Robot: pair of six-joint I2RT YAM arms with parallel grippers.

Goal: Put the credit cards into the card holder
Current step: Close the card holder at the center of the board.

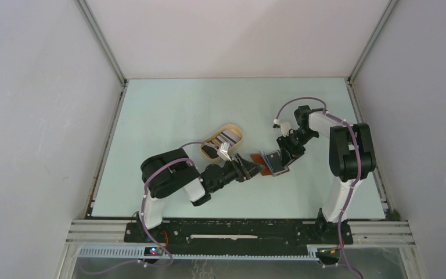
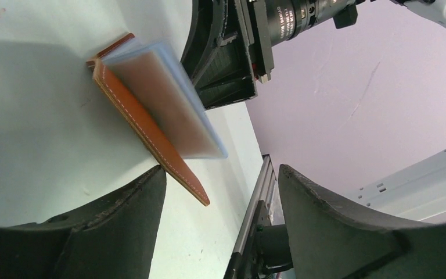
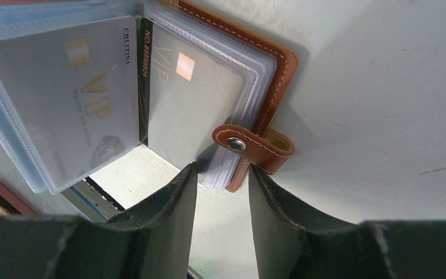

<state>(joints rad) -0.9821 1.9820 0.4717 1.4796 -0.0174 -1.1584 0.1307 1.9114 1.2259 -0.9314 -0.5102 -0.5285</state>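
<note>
Pale mint counter (image 1: 168,110) is filling the floor of the booth, matte and flat. It is showing a thin dark scuff (image 3: 435,170) in the right wrist view. Plain grey walls (image 1: 35,116) are closing it in on three sides, and aluminium posts (image 1: 101,40) are running up the far corners. A black base plate (image 1: 238,229) on aluminium rails is sitting along the near edge and carrying both arms.

An oval tan tray (image 1: 232,126) is lying near the counter's middle, with a few cards (image 1: 227,139) leaning inside it. The holder (image 1: 272,163) is just right of the tray. It is open, with one brown cover lifting off the counter and clear sleeves (image 2: 168,110) fanning out. Two grey VIP cards (image 3: 69,99) are sitting in the sleeves, and the second one (image 3: 197,99) has a dark card edge showing beside it. The snap tab (image 3: 250,145) is folding over the cover's edge.

Left fingers (image 1: 251,170) are hovering to the right of the tray, on its near side. They are spread wide with nothing between them, pointing at the holder's raised cover and not touching it.

Right fingers (image 1: 283,156) are further right of the tray, on the holder's far side. They are standing about half apart, with their tips at the holder's edge beside the snap tab. Can't tell whether they are gripping it or only framing it.

Purple cables (image 1: 293,104) are looping along both arms.
</note>
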